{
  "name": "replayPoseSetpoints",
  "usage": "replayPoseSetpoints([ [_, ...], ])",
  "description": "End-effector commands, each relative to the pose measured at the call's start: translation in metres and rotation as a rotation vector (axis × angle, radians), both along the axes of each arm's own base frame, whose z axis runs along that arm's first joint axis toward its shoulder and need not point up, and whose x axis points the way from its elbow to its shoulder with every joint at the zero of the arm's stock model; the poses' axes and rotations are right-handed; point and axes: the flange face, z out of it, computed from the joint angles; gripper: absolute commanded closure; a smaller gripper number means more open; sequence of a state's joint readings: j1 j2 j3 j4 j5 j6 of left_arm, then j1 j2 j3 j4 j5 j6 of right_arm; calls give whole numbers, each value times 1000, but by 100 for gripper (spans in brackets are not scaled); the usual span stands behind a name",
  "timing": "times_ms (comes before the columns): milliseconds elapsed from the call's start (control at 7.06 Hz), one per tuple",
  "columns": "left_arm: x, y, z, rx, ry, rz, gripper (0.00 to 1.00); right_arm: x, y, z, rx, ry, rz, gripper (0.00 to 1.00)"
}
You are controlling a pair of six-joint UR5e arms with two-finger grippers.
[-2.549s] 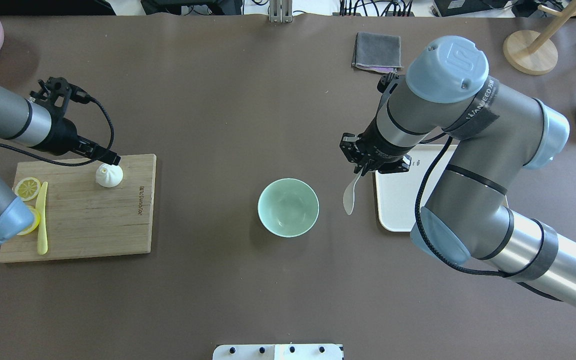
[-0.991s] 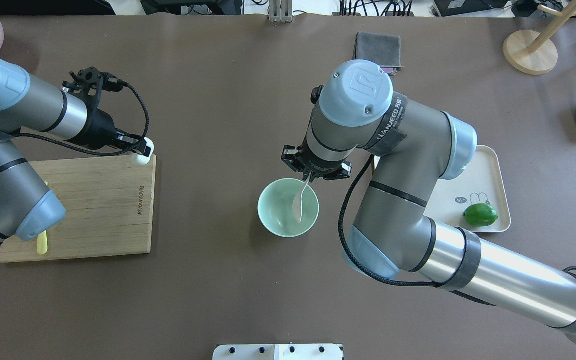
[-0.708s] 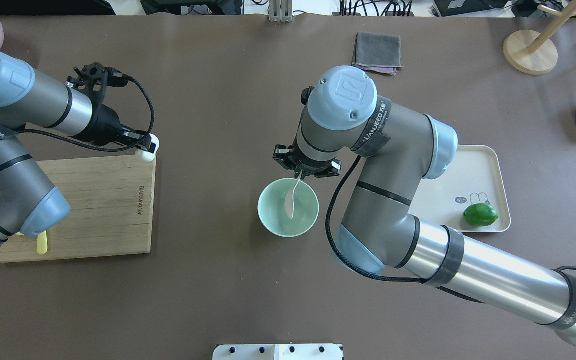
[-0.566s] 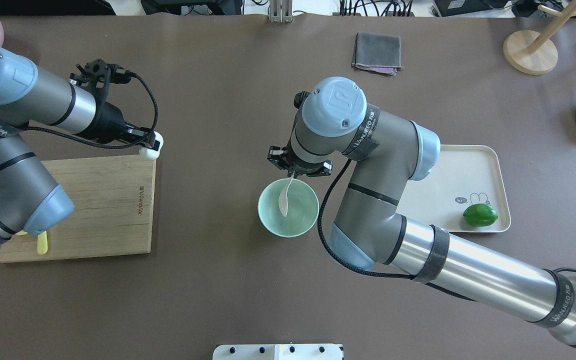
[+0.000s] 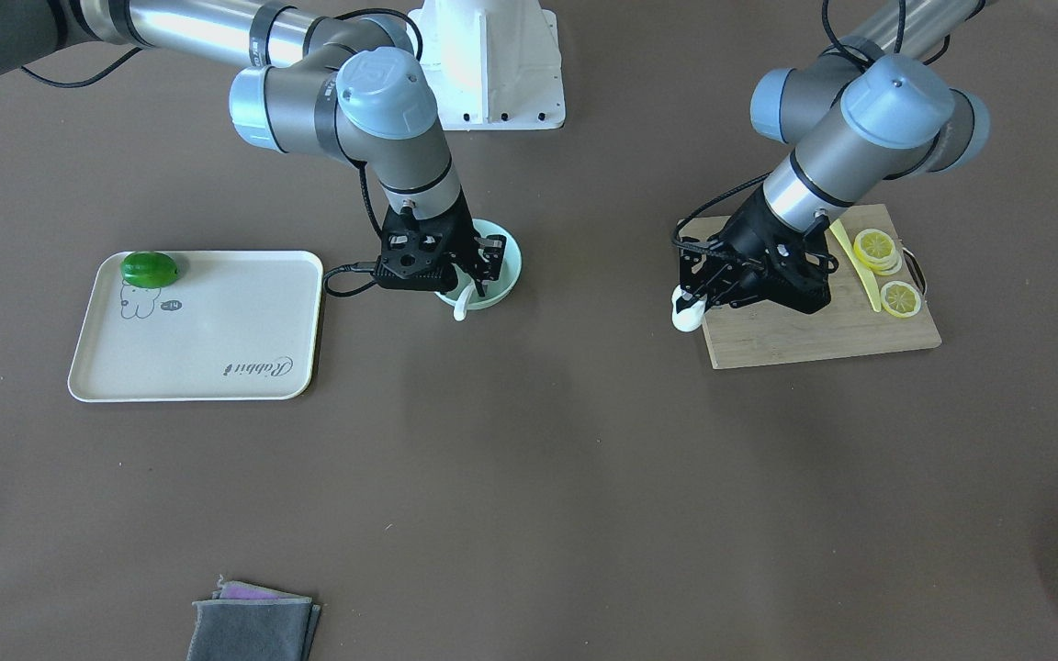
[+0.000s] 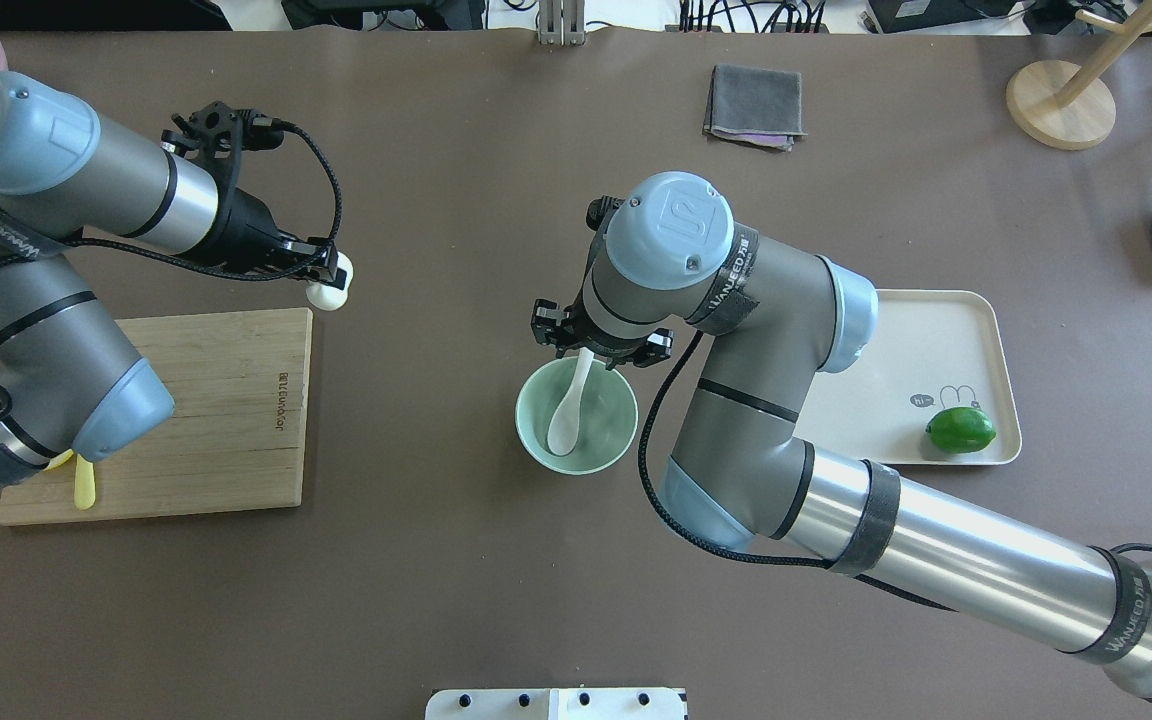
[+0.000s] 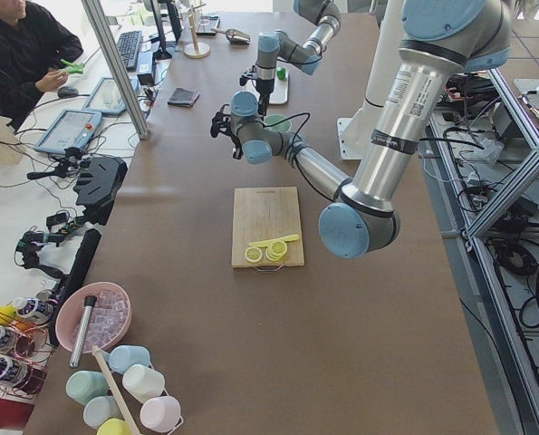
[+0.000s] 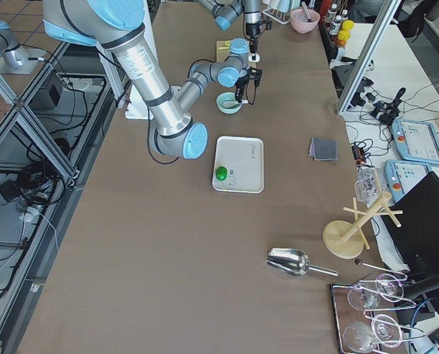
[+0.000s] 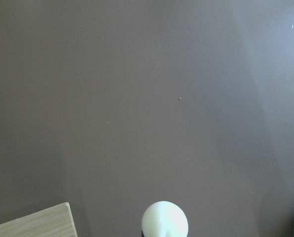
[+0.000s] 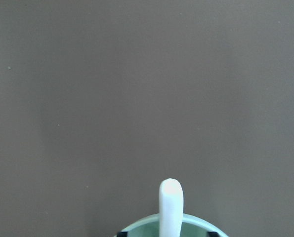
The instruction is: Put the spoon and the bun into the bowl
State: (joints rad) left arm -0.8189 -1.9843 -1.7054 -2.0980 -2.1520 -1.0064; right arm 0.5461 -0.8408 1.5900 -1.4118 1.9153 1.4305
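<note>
The bun is gripped in the left hand, held over the bare worktop just off the board's far corner, well apart from the bowl. The spoon is seen lying in the bowl, handle propped on the rim. The right hand is spread open, fingers either side of that handle.

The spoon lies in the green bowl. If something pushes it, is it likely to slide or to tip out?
The spoon looks rigid and smooth, so it would probably slide easily against the plain inner wall of the bowl. Its handle leans on the rim and sticks out past it, so a knock on that end might lever the spoon out.
</note>
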Motion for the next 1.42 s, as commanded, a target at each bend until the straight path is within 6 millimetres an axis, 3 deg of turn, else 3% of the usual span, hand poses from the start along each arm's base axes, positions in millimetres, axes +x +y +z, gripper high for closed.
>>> replayPoseSetpoints([
  [0, 26, 1, -56, -62, 31, -11, 100, 56, -16, 11, 1, -33, -21, 0],
  [283, 75, 30, -99, -86, 74, -14, 100, 144, -37, 65, 57, -20, -67, 0],
  [425, 108, 56, -117, -91, 88, -14, 100, 173, -42, 97, 109, 18, -94, 0],
  [708, 163, 85, -135, -93, 87, -30, 100, 209, -56, 136, 176, 62, -153, 0],
  [850, 186, 87, -129, -107, 64, -27, 100, 220, -57, 152, 208, 84, -180, 0],
  [1133, 206, 99, -118, -122, 39, 0, 100, 244, -63, 179, 230, 122, -196, 0],
  [1274, 206, 100, -120, -119, 46, 1, 35, 256, -65, 192, 222, 136, -192, 0],
])
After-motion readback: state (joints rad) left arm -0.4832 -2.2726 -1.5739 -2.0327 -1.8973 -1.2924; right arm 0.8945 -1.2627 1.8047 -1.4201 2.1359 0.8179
